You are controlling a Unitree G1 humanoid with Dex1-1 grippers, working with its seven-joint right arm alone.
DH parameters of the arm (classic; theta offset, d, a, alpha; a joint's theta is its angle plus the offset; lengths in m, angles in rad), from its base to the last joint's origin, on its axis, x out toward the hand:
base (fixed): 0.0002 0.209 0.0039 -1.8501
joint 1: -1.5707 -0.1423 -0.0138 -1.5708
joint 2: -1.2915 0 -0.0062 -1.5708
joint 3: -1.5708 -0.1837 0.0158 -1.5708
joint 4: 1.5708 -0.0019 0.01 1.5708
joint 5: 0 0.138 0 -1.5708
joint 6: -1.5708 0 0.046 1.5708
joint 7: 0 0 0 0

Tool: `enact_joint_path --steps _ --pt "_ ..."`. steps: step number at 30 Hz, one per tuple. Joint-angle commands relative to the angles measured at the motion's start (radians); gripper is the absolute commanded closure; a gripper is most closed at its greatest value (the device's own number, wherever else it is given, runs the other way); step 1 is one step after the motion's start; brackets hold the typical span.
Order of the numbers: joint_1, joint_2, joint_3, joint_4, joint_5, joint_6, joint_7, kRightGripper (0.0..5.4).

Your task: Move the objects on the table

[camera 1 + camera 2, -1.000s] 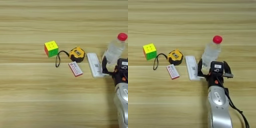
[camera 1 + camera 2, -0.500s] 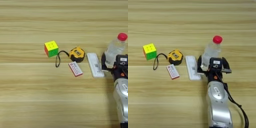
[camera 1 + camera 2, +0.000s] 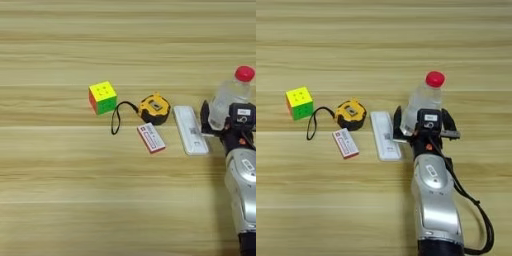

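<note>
Over the last second the right gripper (image 3: 421,119) advanced up-table to the clear bottle (image 3: 421,101); its black fingers (image 3: 397,120) now flank the bottle's lower body. Silver forearm (image 3: 434,200) followed, straightening. No object on the table displaced.

Cube (image 3: 300,102), tape measure (image 3: 351,114), box (image 3: 345,143), device (image 3: 384,135), upright bottle (image 3: 422,101) in a row.

- The silver right arm (image 3: 436,210) comes up from the bottom edge, ending at the bottle (image 3: 423,100).
- The right gripper (image 3: 421,122) sits at the bottle's base, jaws spread, one black finger (image 3: 397,119) on either side.
</note>
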Motion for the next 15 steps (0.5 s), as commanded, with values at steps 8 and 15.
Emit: enact_joint_path --steps 8,15 --pt "-0.134 -0.049 -0.026 0.067 0.012 -0.054 -0.002 0.02" --pt "-0.151 -0.049 -0.033 0.096 0.016 -0.065 -0.002 0.02"
